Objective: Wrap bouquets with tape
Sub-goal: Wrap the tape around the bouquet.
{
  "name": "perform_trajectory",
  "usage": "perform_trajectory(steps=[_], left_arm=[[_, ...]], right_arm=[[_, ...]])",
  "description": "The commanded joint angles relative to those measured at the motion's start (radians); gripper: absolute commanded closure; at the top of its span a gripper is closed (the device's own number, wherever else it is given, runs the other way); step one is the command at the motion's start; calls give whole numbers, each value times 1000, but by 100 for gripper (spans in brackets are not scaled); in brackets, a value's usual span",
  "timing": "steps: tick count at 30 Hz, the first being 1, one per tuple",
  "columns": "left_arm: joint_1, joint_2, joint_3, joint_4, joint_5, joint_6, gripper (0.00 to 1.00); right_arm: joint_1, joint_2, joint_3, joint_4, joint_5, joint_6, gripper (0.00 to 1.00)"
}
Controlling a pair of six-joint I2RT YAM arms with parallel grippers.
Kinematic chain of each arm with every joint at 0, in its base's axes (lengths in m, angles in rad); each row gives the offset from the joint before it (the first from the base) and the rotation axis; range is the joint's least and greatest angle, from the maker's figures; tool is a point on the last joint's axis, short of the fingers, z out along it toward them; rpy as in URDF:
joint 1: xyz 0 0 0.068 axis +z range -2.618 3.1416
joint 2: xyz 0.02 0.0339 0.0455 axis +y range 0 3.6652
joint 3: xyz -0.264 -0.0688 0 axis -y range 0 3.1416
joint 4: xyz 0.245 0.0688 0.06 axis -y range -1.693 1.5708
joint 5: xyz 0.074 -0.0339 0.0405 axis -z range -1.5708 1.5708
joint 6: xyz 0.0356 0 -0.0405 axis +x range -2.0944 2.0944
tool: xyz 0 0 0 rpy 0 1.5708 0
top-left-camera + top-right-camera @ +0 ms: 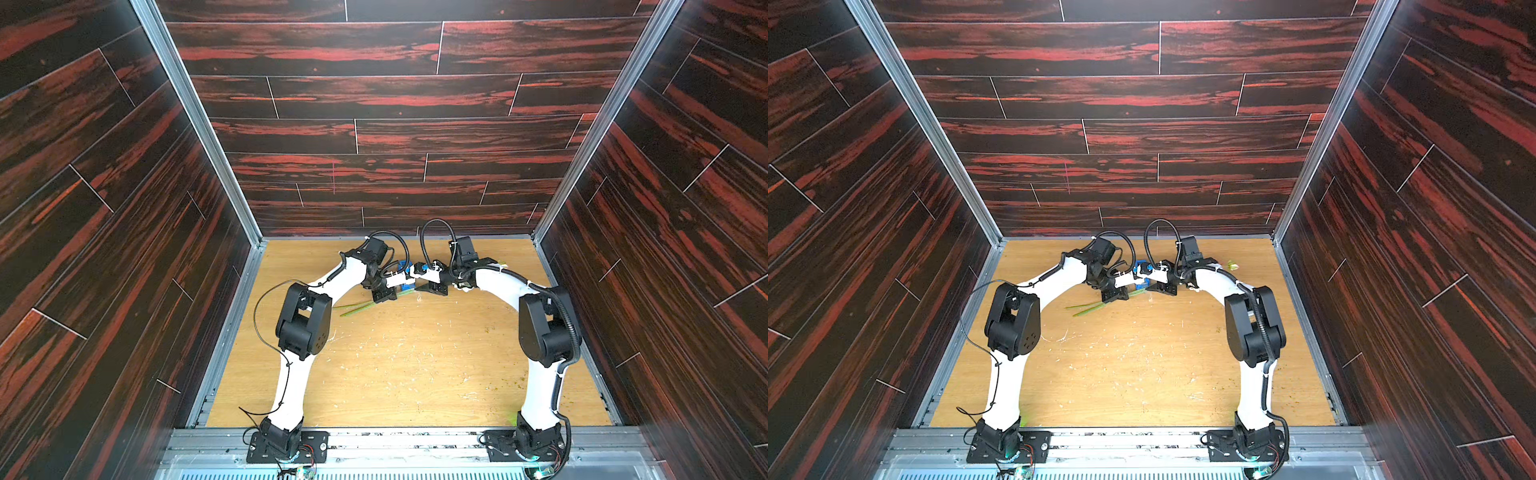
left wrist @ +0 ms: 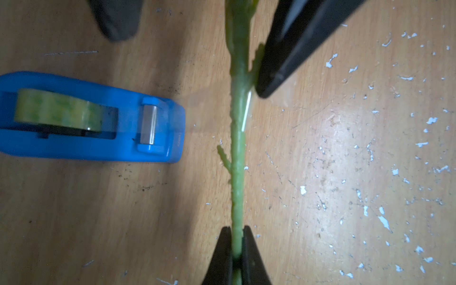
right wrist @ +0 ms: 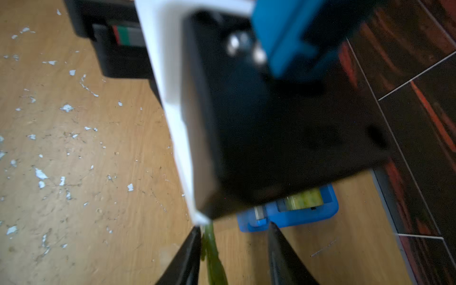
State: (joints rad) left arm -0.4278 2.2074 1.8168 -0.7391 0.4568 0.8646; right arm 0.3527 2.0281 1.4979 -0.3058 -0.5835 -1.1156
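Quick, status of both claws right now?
Left claw: closed on the bouquet stems.
Right claw: open, one finger on each side of the stems, not clamped.

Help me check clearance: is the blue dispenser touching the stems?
No, bare table shows between the blue dispenser and the stems.

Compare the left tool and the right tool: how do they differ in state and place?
The left tool is shut on the bouquet stems; the right tool is open, with the stems loose between its jaws. The left tool sits nearer the cut ends, the right tool farther along. Both are at the same stems, near the blue tape dispenser.
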Motion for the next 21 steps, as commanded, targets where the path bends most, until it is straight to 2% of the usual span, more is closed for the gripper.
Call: perform_trajectory(steps=[1, 5, 13, 17, 21], left_arm=[[8, -67, -2, -1, 44, 18, 100], [15, -75, -3, 3, 50, 7, 100], [23, -93, -26, 15, 78, 7, 100], [30, -99, -30, 23, 108, -5, 100], [35, -101, -31, 33, 105, -9, 100]], right_arm=[[8, 63, 19, -39, -44, 2, 55], [11, 85, 51, -100, -55, -9, 56], [19, 93, 53, -34, -1, 16, 62], [26, 108, 76, -61, 13, -1, 62], [27, 115, 87, -116, -31, -29, 62]])
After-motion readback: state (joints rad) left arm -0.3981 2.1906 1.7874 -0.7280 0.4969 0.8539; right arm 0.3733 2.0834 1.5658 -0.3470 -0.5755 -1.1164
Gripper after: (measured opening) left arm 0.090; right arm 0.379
